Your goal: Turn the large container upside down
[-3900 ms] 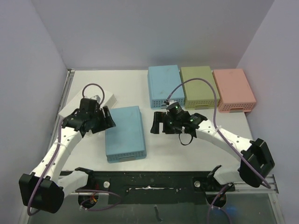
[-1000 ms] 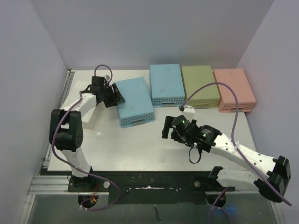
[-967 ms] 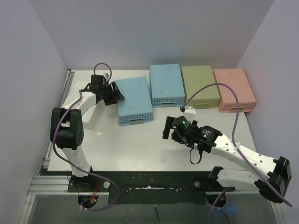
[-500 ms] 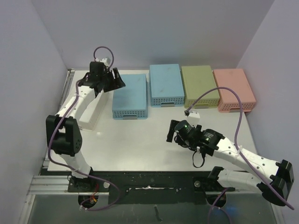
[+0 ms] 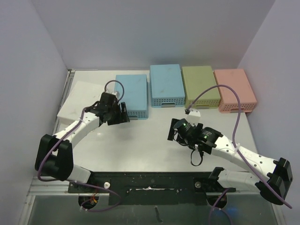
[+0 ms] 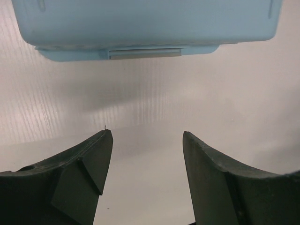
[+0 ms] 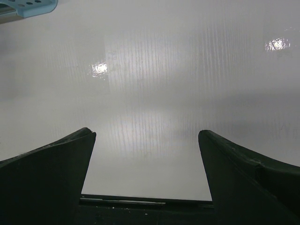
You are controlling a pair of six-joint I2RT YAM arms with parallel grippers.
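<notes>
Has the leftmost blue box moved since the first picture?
Yes. The leftmost blue box moved up the top view, ending beside the other blue box, which stayed put.

Blocked along the far edge by large blue container [image 5: 131, 93], blue bin [image 5: 166, 84], green bin [image 5: 201, 84], pink bin [image 5: 234, 89]; far left by white board [image 5: 79, 96]. Lay open across mid table [image 5: 140, 145].

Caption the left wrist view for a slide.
Open, empty left claw facing the large blue container, which sits rim-down on the white table, untouched.
</notes>
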